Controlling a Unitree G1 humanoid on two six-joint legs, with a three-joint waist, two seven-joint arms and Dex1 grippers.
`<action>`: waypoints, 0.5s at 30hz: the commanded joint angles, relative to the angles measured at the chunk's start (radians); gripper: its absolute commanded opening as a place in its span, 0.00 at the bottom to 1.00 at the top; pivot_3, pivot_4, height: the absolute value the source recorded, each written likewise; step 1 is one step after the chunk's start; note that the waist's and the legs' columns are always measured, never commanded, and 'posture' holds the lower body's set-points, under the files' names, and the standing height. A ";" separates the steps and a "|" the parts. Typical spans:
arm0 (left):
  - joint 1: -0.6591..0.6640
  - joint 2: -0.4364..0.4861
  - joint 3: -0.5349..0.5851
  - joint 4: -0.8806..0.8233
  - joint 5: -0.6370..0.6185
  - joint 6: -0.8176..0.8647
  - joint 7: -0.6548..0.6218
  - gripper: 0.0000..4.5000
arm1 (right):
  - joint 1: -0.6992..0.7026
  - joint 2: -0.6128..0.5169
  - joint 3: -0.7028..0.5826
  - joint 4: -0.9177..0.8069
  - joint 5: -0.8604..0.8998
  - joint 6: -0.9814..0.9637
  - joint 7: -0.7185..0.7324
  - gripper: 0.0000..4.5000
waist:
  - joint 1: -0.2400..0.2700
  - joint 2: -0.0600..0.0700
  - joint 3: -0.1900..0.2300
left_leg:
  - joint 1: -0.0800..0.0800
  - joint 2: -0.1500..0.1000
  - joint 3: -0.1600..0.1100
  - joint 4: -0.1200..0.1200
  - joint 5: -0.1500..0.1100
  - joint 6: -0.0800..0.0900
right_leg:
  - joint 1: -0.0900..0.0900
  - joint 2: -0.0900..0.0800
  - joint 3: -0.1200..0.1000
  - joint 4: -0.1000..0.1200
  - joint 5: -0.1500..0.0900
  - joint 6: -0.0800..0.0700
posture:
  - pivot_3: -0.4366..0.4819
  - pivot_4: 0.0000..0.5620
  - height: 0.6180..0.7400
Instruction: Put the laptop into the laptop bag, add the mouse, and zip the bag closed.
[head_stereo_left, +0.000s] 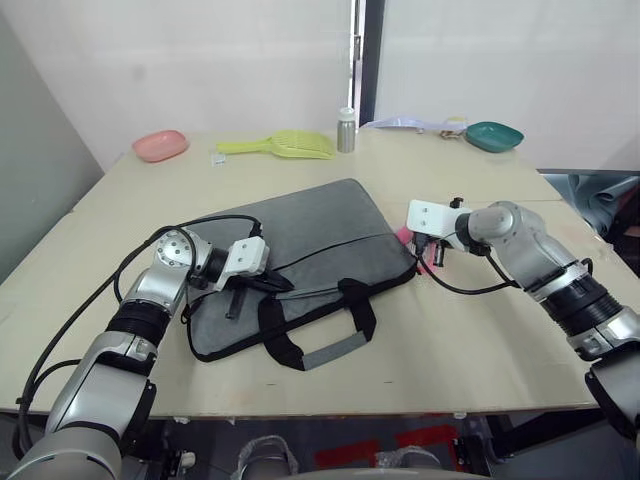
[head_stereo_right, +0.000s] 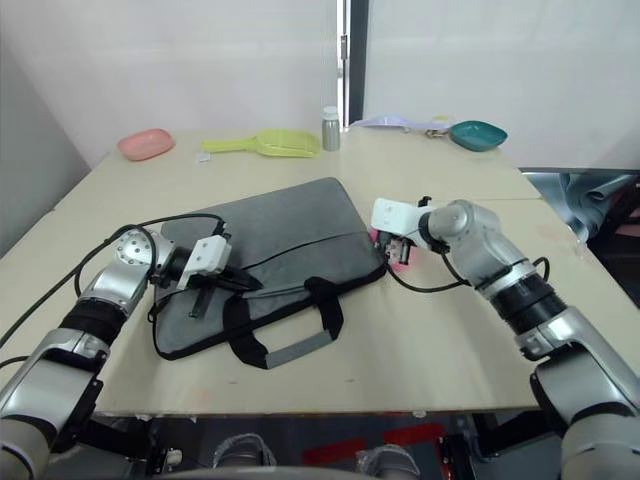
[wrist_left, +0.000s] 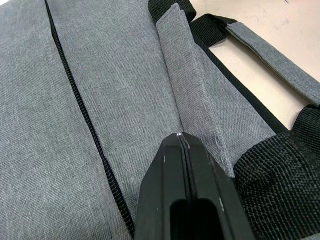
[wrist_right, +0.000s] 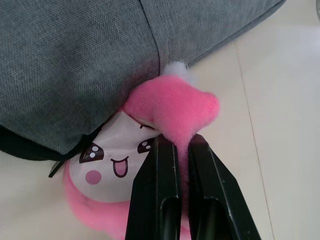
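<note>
- Head views: grey laptop bag (head_stereo_left: 300, 260) flat at frame centre on the beige table (head_stereo_left: 450, 340), handles (head_stereo_left: 320, 335) toward the lower edge. Left gripper (head_stereo_left: 272, 283) resting on the bag's lower-left part beside the zip line; right gripper (head_stereo_left: 432, 252) at the bag's right corner, against something pink. Laptop and mouse nowhere on the open table; whether either lies inside the bag, cannot tell. Along the upper edge: pink dish (head_stereo_left: 160, 145), yellow-green scoop (head_stereo_left: 285, 146), small metal can (head_stereo_left: 346, 130), teal dish (head_stereo_left: 494, 135).
- Left wrist view: black fingers (wrist_left: 180, 190) closed flat together, tips pressed on a fold of grey fabric next to the black zipper (wrist_left: 82, 115). Possibly a sliver of metal pinched at the tips, perhaps a zip pull; too small to be sure. Black webbing of a handle at right of frame.
- Right wrist view: fingers nearly closed on a pink plush toy (wrist_right: 165, 120) wedged under the bag's edge, pinching its fluffy ear.
- Likely step: freeing the toy from under the bag. Best done with a slow pull straight away from the bag, left gripper pressing down to keep the bag from sliding, grip kept on plush only, never on bag fabric.
</note>
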 joint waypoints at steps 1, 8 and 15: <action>0.043 -0.006 -0.048 -0.006 0.029 0.029 -0.020 0.00 | -0.062 0.045 -0.006 0.035 -0.041 -0.029 -0.035 0.00 | -0.004 0.000 0.000 | 0.000 0.000 0.000 0.000 0.000 0.000 | 0.000 0.000 0.000 0.000 0.000 0.000 | 0.48 0.27 1.00; 0.066 0.000 -0.044 -0.083 0.017 0.079 -0.012 0.00 | -0.066 0.049 -0.048 0.063 -0.052 0.003 -0.009 0.00 | -0.003 0.000 0.001 | -0.001 0.000 0.000 -0.001 0.001 -0.002 | 0.000 0.000 -0.001 -0.001 0.000 0.000 | 0.48 0.27 1.00; 0.059 0.013 -0.024 -0.109 0.003 0.113 -0.004 0.00 | 0.094 -0.048 -0.147 -0.121 0.054 0.173 0.119 0.31 | 0.010 -0.001 0.001 | -0.001 0.002 0.000 -0.001 0.002 0.000 | 0.000 0.002 -0.002 -0.004 0.001 0.002 | 0.48 0.27 1.00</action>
